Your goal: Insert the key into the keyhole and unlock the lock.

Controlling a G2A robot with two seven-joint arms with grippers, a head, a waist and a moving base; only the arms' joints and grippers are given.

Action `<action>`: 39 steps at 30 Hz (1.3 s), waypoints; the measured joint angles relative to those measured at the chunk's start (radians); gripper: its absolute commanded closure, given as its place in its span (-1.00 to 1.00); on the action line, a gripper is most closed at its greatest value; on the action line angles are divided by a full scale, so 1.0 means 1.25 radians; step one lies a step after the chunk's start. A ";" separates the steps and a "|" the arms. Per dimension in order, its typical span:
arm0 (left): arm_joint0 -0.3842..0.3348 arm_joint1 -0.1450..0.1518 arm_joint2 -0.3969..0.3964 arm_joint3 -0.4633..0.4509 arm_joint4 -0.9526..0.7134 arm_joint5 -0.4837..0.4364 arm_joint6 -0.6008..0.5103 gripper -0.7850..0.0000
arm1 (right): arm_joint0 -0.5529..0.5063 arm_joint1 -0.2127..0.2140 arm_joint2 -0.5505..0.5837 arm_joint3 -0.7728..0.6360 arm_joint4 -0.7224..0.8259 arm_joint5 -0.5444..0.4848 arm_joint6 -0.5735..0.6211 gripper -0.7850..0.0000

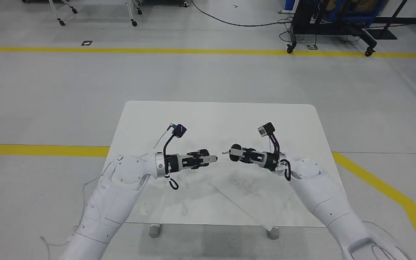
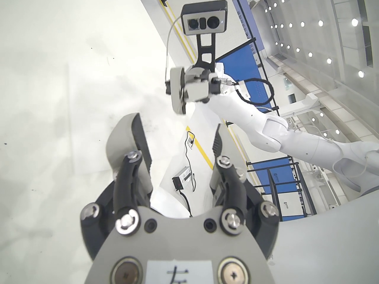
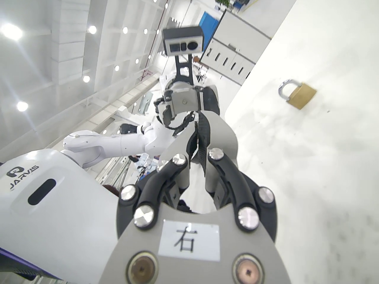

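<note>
On the bench (image 3: 325, 164) the padlock (image 3: 297, 94) lies flat, apart from both arms. Over the bench, the left gripper (image 2: 177, 122) is spread wide and empty, probably to take the padlock. The right gripper (image 3: 202, 119) is pinched closed; a small key-like thing sticks out of it.

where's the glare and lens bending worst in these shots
Right wrist view: round ceiling lamps bloom into white flare, yet the brass padlock with a silver shackle is evenly lit. Left wrist view: the edge of the white table bows from the wide lens. Top view: flat light on that table, no hot spots.
</note>
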 measured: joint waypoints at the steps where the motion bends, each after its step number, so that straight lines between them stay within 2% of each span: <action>1: 0.000 0.000 0.000 0.000 0.000 0.000 0.000 -1.00 | -0.001 0.005 0.014 0.008 0.005 -0.011 -0.011 1.00; 8: 0.002 0.000 0.000 -0.010 0.010 -0.010 0.009 -1.00 | -0.008 0.029 0.097 0.062 0.061 -0.068 -0.068 1.00; 12: 0.032 0.006 -0.026 -0.056 0.068 -0.091 0.098 -1.00 | -0.008 0.029 0.096 0.061 0.061 -0.068 -0.067 1.00; 14: 0.045 0.011 -0.044 -0.071 0.125 -0.102 0.140 -1.00 | -0.008 0.029 0.096 0.061 0.061 -0.067 -0.067 1.00; 16: 0.060 0.018 -0.061 -0.094 0.236 -0.082 0.183 -1.00 | -0.008 0.029 0.096 0.061 0.061 -0.067 -0.067 1.00; 19: 0.080 0.023 -0.051 -0.116 0.435 -0.002 0.223 -1.00 | -0.008 0.029 0.096 0.061 0.061 -0.067 -0.067 1.00; 24: 0.066 0.015 0.035 -0.104 0.682 0.133 0.215 -1.00 | -0.008 0.029 0.096 0.061 0.061 -0.067 -0.067 1.00; 25: 0.060 0.013 0.050 -0.098 0.712 0.154 0.209 -0.86 | -0.008 0.029 0.096 0.061 0.061 -0.067 -0.067 1.00; 26: 0.053 0.010 0.065 -0.090 0.736 0.174 0.204 -0.43 | -0.008 0.029 0.096 0.061 0.061 -0.067 -0.067 1.00; 27: 0.045 0.007 0.080 -0.081 0.754 0.194 0.198 -0.15 | -0.008 0.029 0.096 0.061 0.061 -0.067 -0.067 1.00; 28: 0.039 0.004 0.089 -0.075 0.757 0.205 0.195 0.01 | -0.008 0.029 0.096 0.061 0.061 -0.067 -0.067 1.00; 31: 0.021 -0.002 0.106 -0.051 0.758 0.228 0.185 0.08 | -0.008 0.029 0.096 0.061 0.061 -0.067 -0.067 1.00; 39: -0.005 -0.011 0.122 -0.014 0.765 0.253 0.186 0.04 | -0.008 0.029 0.096 0.061 0.061 -0.067 -0.067 1.00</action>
